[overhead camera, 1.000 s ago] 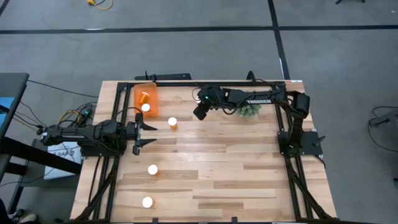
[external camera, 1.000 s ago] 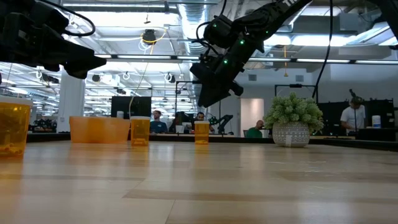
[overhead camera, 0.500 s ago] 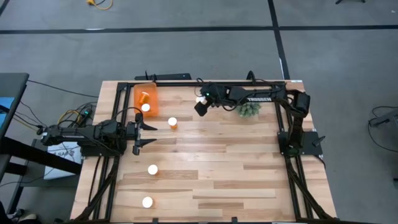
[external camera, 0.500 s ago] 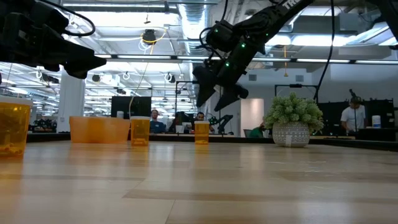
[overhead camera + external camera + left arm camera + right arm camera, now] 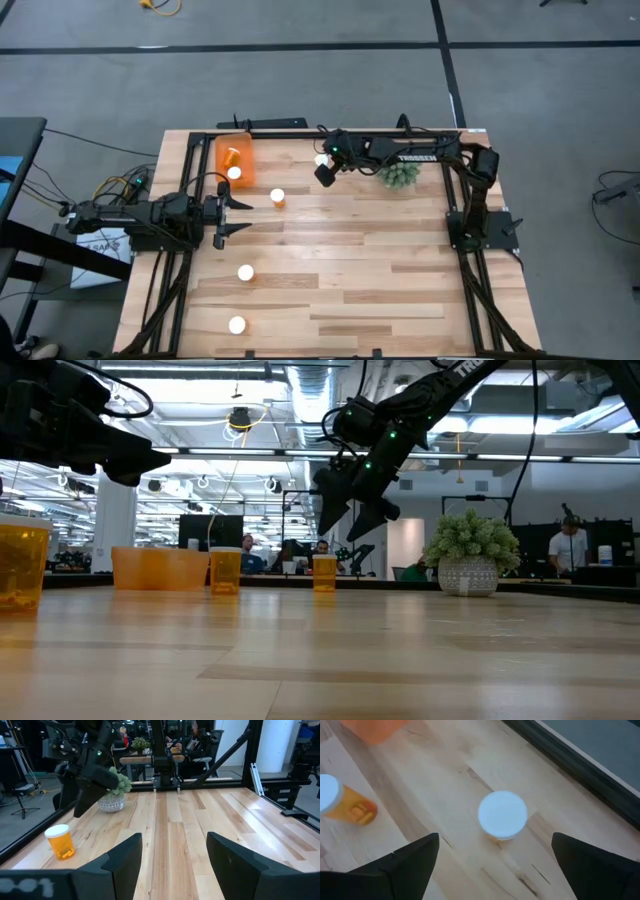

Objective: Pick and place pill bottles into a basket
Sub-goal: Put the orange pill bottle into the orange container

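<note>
The orange basket (image 5: 235,160) stands at the table's far left; one pill bottle (image 5: 231,155) lies in it and a white cap (image 5: 234,173) shows at its near end. Another white-capped bottle (image 5: 502,815) stands upright on the wood by the far edge. My right gripper (image 5: 496,837) hovers open above it, one finger on either side, touching nothing. Three more bottles (image 5: 277,197) (image 5: 245,272) (image 5: 237,324) stand on the left half of the table. My left gripper (image 5: 236,215) waits open and level at the left edge.
A green spiky plant in a pot (image 5: 400,177) stands on the table's far right, under the right arm. A black frame rail (image 5: 300,133) runs along the far edge. People and desks show in the room beyond the table. Bare wood covers the table's middle and right.
My right gripper has gone from shut to wide open while hanging above the table near the far edge. In the high view the white cap of the bottle below it now shows beside the fingers. The bottles and the basket have kept their places.
</note>
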Tool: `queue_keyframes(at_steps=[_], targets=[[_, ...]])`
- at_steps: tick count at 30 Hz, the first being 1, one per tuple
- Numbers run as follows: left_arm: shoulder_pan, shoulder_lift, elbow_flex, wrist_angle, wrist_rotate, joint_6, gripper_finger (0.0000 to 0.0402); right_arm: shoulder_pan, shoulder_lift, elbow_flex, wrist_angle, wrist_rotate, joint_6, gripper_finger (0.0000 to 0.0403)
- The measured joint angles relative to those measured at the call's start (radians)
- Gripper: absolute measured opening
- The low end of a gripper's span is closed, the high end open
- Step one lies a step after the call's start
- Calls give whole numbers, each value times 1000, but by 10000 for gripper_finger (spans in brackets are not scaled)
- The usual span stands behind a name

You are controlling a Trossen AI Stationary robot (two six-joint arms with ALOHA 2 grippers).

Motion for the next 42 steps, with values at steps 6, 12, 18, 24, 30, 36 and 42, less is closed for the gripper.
queue_keyframes(at_steps=[6,12,18,24,30,36,42], targets=[[0,0,0,0,0,-8,213,0,35,9,18,-5,24,380],[0,0,0,0,0,-7,213,10,185,158,-123,-6,-24,379],[0,0,0,0,-1,-2,213,8,287,333,-250,3,-52,379],[0,0,0,0,-1,1,213,9,307,388,-293,46,-55,374],[0,0,0,0,-1,-8,213,8,300,396,-344,48,-52,315],[0,0,0,0,-1,-8,213,9,300,397,-344,48,-54,247],[0,0,0,0,-1,-10,213,8,300,397,-335,49,-55,180]])
